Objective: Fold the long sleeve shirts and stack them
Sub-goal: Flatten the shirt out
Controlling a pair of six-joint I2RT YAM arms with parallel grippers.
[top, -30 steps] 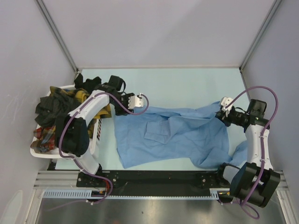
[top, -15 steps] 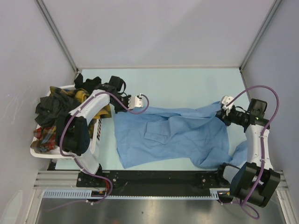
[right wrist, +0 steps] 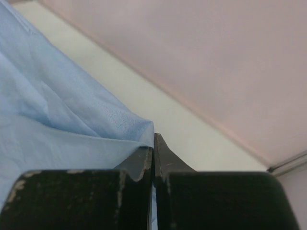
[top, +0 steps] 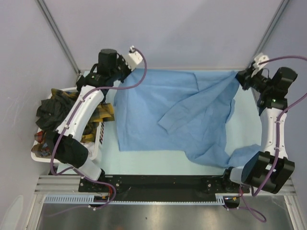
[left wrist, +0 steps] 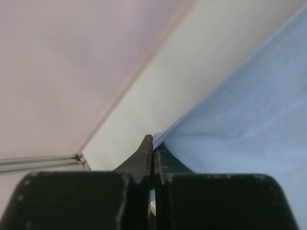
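The light blue shirt [top: 182,110] hangs stretched between both grippers over the far half of the table, its lower part trailing toward the near right. At the far left, my left gripper [top: 142,68] is shut on the shirt's upper left corner. In the left wrist view the blue cloth [left wrist: 249,105] runs out from the pinched fingertips [left wrist: 152,141]. My right gripper [top: 241,76] is shut on the upper right corner, and the right wrist view shows cloth [right wrist: 57,120] clamped between its tips [right wrist: 153,139]. The other long sleeve shirts, dark and plaid [top: 50,108], lie in a heap at the left.
A white slatted basket [top: 96,143] at the left edge holds the heap of dark and plaid shirts, some spilling over its rim [top: 103,112]. The enclosure's back wall [top: 168,33] stands close behind both grippers. A black rail [top: 158,181] runs along the near edge.
The left gripper has shut on the shirt's corner. Both arms have risen and swung toward the back wall, lifting the shirt and spreading it wide.
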